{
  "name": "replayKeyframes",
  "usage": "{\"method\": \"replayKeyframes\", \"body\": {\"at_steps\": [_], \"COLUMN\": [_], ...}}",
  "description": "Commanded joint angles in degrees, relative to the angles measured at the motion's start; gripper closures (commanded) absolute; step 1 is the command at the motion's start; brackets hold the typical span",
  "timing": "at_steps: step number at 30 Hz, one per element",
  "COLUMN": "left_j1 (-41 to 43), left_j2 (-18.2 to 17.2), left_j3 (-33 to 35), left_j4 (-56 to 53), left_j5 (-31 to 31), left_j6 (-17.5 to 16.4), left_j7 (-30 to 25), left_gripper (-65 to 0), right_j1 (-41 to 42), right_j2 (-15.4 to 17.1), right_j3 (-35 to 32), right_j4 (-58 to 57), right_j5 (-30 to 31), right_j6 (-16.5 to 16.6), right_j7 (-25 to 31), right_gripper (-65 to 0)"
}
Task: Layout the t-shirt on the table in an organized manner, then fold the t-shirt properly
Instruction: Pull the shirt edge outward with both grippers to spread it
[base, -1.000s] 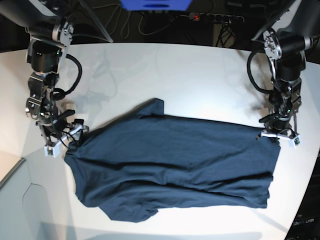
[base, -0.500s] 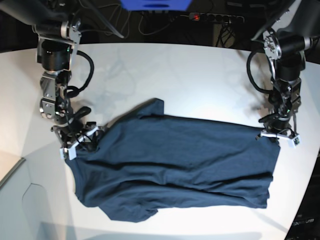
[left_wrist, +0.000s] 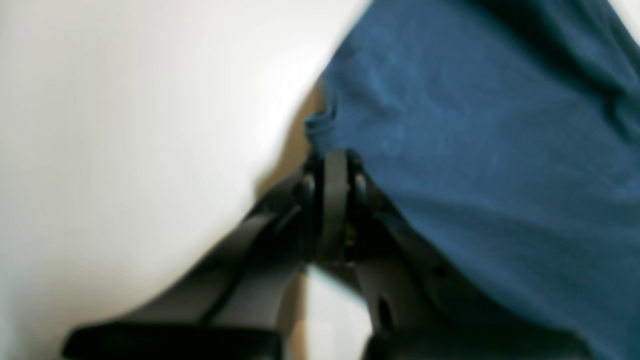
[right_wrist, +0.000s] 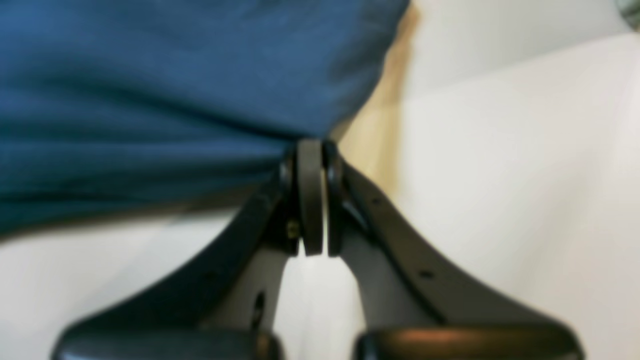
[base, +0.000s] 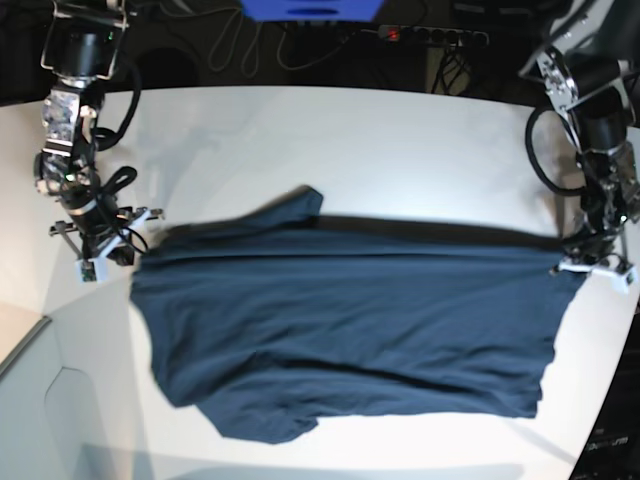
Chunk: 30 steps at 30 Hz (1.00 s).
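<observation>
The dark navy t-shirt (base: 350, 330) lies across the white table (base: 400, 150), its far edge pulled taut between both arms and casting a shadow band behind it. At the left of the base view my right gripper (base: 112, 243) is shut on the shirt's corner. The right wrist view shows those fingertips (right_wrist: 310, 150) pinched together on blue cloth (right_wrist: 150, 90). At the right of the base view my left gripper (base: 590, 262) is shut on the opposite corner. In the left wrist view its tips (left_wrist: 334, 162) clamp the shirt's edge (left_wrist: 475, 150). A sleeve (base: 295, 205) sticks up at the far edge.
A power strip (base: 430, 35) and cables lie behind the table's far edge, beside a blue object (base: 310, 8). The table's curved edge runs close to the left gripper at the right side (base: 620, 340). A lower grey surface (base: 40, 400) sits at bottom left.
My right gripper went from open to shut on the shirt's corner. The left gripper shifted right, and the shirt's far edge stretched straight.
</observation>
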Motion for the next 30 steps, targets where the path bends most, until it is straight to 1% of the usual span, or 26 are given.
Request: {"method": "replayKeyframes", "body": {"at_steps": [1, 4, 6, 10, 12, 14, 17, 19, 22, 25, 28, 30], "left_j1": [0.6, 5.79, 8.69, 11.15, 11.68, 11.68, 11.68, 11.68, 11.76, 11.85, 12.12, 13.0], "left_j2": [-0.95, 1.07, 1.6, 3.71, 3.8, 3.89, 3.89, 3.89, 3.89, 3.71, 3.62, 3.62], "left_j3": [-1.55, -3.57, -4.89, -5.94, -5.94, -5.94, -5.85, -5.85, -5.94, -5.94, -5.94, -5.94], "left_j4": [4.16, 16.9, 23.76, 32.11, 32.9, 32.99, 32.81, 32.81, 32.81, 32.81, 32.81, 32.81], "left_j5": [-0.54, -0.54, -0.54, -0.54, -0.54, -0.54, -0.54, -0.54, -0.54, -0.54, -0.54, -0.54], "left_j6": [0.05, 0.05, 0.05, 0.05, 0.05, 0.05, 0.05, 0.05, 0.05, 0.05, 0.05, 0.05], "left_j7": [-0.44, 4.22, 6.24, 8.0, 7.91, 7.91, 7.91, 7.91, 7.91, 7.91, 7.91, 7.65], "left_gripper": [-0.1, -0.1, -0.1, -0.1, -0.1, -0.1, -0.1, -0.1, -0.1, -0.1, -0.1, -0.1], "right_j1": [-0.45, -5.28, -7.74, -9.5, -10.12, -10.38, -11.88, -13.19, -15.83, -16.89, -16.8, -16.45], "right_j2": [0.53, 0.7, 0.7, 0.53, -0.18, -1.67, -3.78, -5.19, -7.65, -10.29, -12.05, -12.4], "right_j3": [0.14, -0.03, -0.03, -0.21, -0.21, -1.0, -3.72, -6.45, -11.55, -15.86, -18.14, -18.23], "right_j4": [3.48, 12.97, 17.81, 22.9, 24.4, 25.28, 27.3, 28.79, 30.2, 29.59, 26.95, 24.31], "right_j5": [1.06, 1.06, 1.06, 1.15, 1.15, 1.15, 1.15, 1.15, 1.15, 1.15, 1.15, 1.15], "right_j6": [0.46, 0.46, 0.46, 0.46, 0.55, 0.55, 0.55, 0.55, 0.55, 0.55, 0.55, 0.55], "right_j7": [1.41, -0.08, -1.22, -4.04, -7.38, -10.1, -13.53, -14.59, -14.67, -14.67, -14.67, -14.59], "right_gripper": [0.0, 0.0, 0.0, 0.0, 0.0, 0.0, 0.0, 0.0, -0.4, -9.0, -21.7, -30.6]}}
